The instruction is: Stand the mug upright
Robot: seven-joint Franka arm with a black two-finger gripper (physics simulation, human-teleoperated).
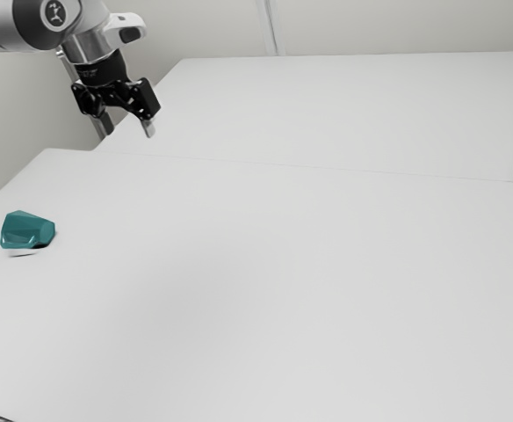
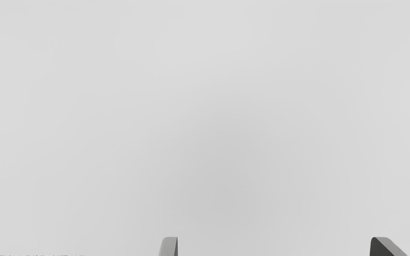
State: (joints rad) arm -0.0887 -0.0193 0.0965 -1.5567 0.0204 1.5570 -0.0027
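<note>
Mug (image 1: 28, 230) lies on its side on the table (image 1: 265, 290), toward the exterior view's left. Farther off, the gripper (image 1: 128, 133) hangs empty, spread wide; best lower it squarely astride the mug, grip firmly, then turn it base-down gently.

Open air lies between the raised gripper (image 1: 128, 129) and the white table (image 1: 265, 281) — and between its spread fingers — while the teal mug (image 1: 26, 230) stands as a low obstacle toward the exterior view's left
</note>
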